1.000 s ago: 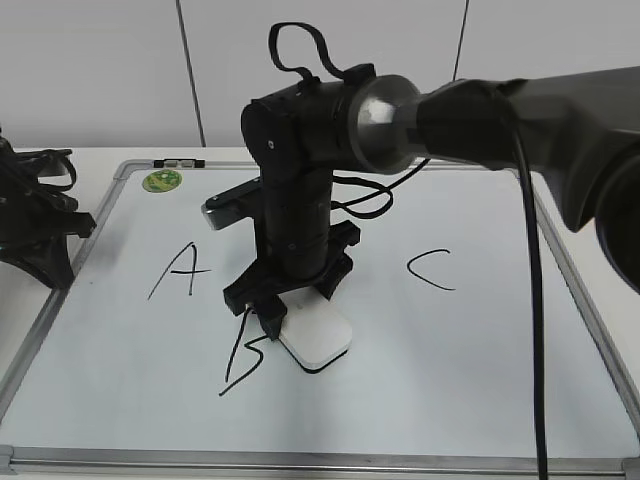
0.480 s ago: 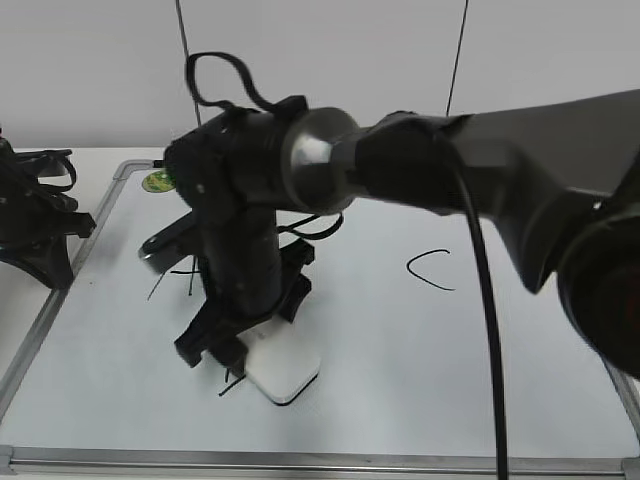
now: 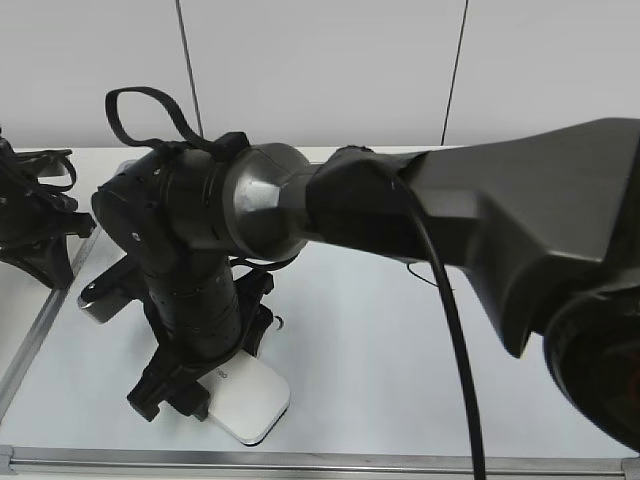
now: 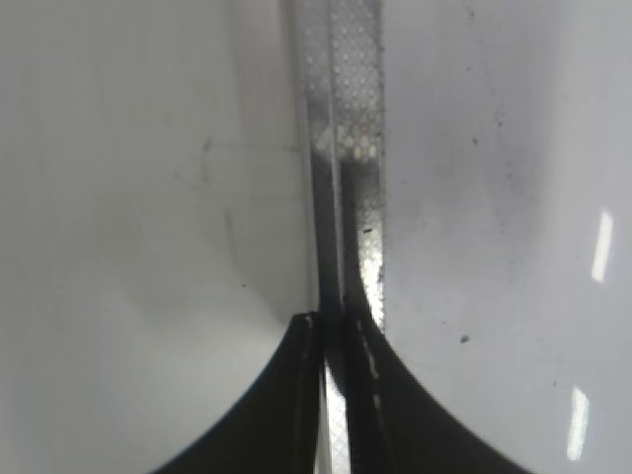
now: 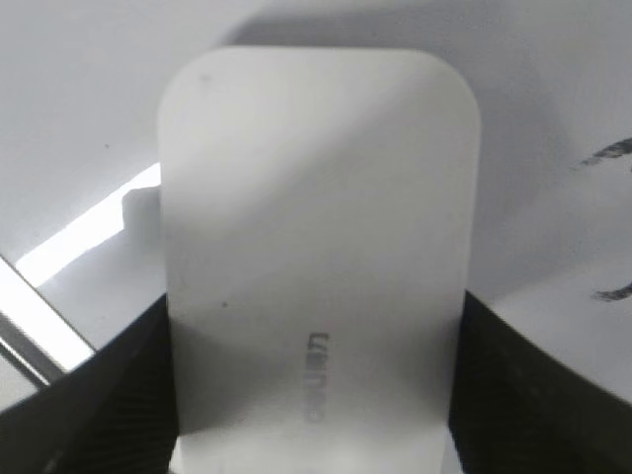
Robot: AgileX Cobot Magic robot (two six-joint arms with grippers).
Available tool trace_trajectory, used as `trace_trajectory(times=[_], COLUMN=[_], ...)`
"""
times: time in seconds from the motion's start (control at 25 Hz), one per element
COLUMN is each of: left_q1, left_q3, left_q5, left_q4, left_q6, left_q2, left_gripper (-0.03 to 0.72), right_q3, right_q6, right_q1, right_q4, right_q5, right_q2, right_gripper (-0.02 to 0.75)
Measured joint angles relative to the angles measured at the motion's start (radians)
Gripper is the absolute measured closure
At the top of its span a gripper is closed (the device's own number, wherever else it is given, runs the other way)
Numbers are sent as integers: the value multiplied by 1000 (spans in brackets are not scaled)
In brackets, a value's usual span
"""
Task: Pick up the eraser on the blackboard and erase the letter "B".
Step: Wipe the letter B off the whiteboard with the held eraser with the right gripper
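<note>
My right gripper [image 3: 198, 392] reaches across to the board's front left and is shut on the eraser [image 3: 248, 402], a flat white block lying flat on the board [image 3: 450, 380]. In the right wrist view the eraser [image 5: 316, 227] fills the frame between the two dark jaws of the right gripper [image 5: 316, 405]. Short black marker strokes [image 5: 610, 150] lie to its right. The letter "B" does not show as a whole; the arm hides that area. My left gripper [image 3: 45, 235] rests at the board's left edge, shut and empty.
The board's silver frame runs along the front [image 3: 330, 461] and left side. In the left wrist view the left gripper [image 4: 334, 331] sits over that metal frame strip [image 4: 348, 148]. The thick right arm [image 3: 450, 220] hides the board's middle, the "A" and part of the "C".
My right gripper has slid the eraser left and toward the front edge, across where the "B" stood. The "A" and part of the "C" now lie behind the arm. The left arm has not moved.
</note>
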Motion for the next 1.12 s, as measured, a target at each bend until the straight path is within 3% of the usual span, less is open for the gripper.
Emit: trace_trajectory(times=[0.6,0.88,1.12], left_q1=[0,0,0], left_q3=[0,0,0], left_q5=[0,-5,-6], left_q4=[0,0,-1], left_q6=[0,0,0], left_q2=[0,0,0], left_gripper=[673,674,674], right_q3=[-88,-92,-94], right_q6=[-9,-9,-9], right_q1=[-8,-54,-153], right_q4=[7,-10,-61], right_q5=[51,51,49], right_q2=[35,38,38], right_gripper=[188,188,188])
